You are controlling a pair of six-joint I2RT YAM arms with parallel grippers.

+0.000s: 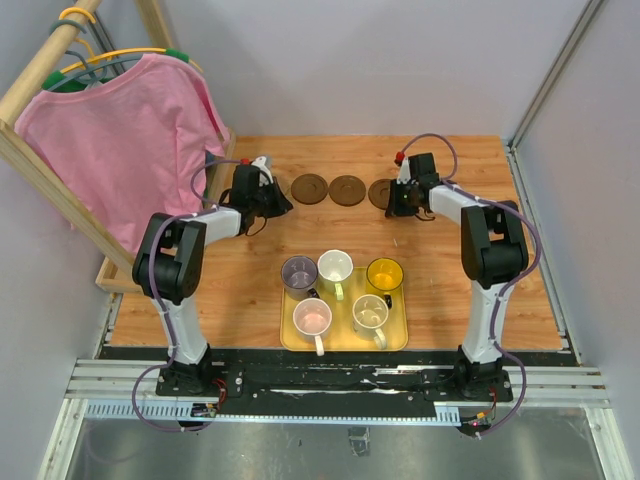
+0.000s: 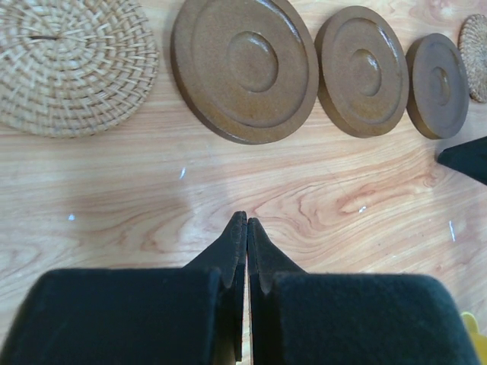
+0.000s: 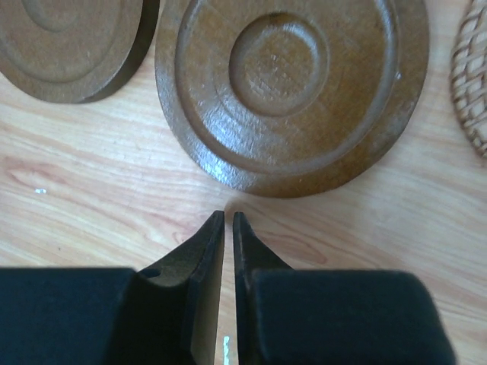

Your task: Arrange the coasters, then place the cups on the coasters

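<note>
Three dark brown coasters lie in a row at the back of the table: one (image 1: pixel 310 188), one (image 1: pixel 347 189) and one (image 1: pixel 380 192), partly covered by my right arm. The left wrist view shows this row (image 2: pixel 245 67) between two woven tan coasters, left (image 2: pixel 72 65) and far right (image 2: pixel 476 57). My left gripper (image 2: pixel 246 220) is shut and empty, on the near side of the row (image 1: pixel 283 203). My right gripper (image 3: pixel 228 215) is shut with a thin slit and holds nothing, just short of a brown coaster (image 3: pixel 293 84). Several cups, including the yellow one (image 1: pixel 384 274) and the pink one (image 1: pixel 312 318), stand on the tray.
A yellow tray (image 1: pixel 403 338) holds the cups near the front middle. A pink shirt (image 1: pixel 130 140) hangs on a wooden rack (image 1: pixel 50 175) at the back left. Grey walls close the table's sides.
</note>
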